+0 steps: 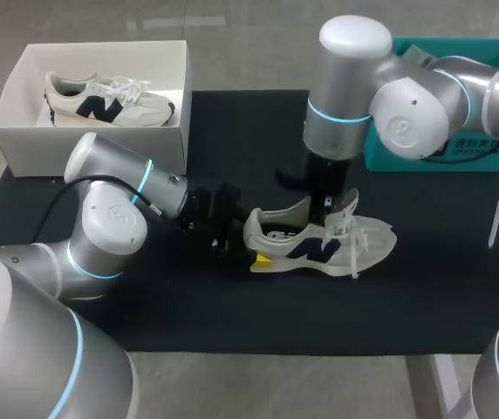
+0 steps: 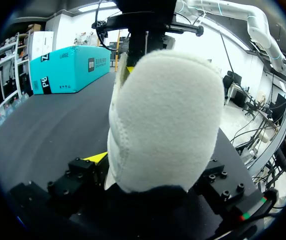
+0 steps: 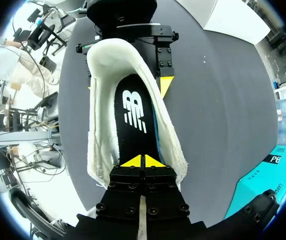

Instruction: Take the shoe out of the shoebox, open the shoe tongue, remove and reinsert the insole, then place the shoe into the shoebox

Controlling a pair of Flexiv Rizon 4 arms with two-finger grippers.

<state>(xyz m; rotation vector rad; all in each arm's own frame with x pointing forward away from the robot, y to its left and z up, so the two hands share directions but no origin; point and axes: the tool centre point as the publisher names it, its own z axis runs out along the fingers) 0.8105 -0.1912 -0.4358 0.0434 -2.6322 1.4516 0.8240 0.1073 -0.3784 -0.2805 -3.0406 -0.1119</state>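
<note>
The shoe point(image 1: 319, 240) is lying mid-bench point(image 1: 232, 323), toe pointing right; the left claw point(image 1: 251, 237) is pinching its heel, the right claw point(image 3: 143, 161), tips pressed together, is standing on the insole point(image 3: 133, 120) directly below

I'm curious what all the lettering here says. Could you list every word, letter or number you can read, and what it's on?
"N": side of the unboxed shoe, and of the boxed shoe.
"LARGE", "P8" and "Z": the teal box.
Other print on the teal box: Chinese characters, too blurred to read.
Insole: a white logo, no readable word.
</note>
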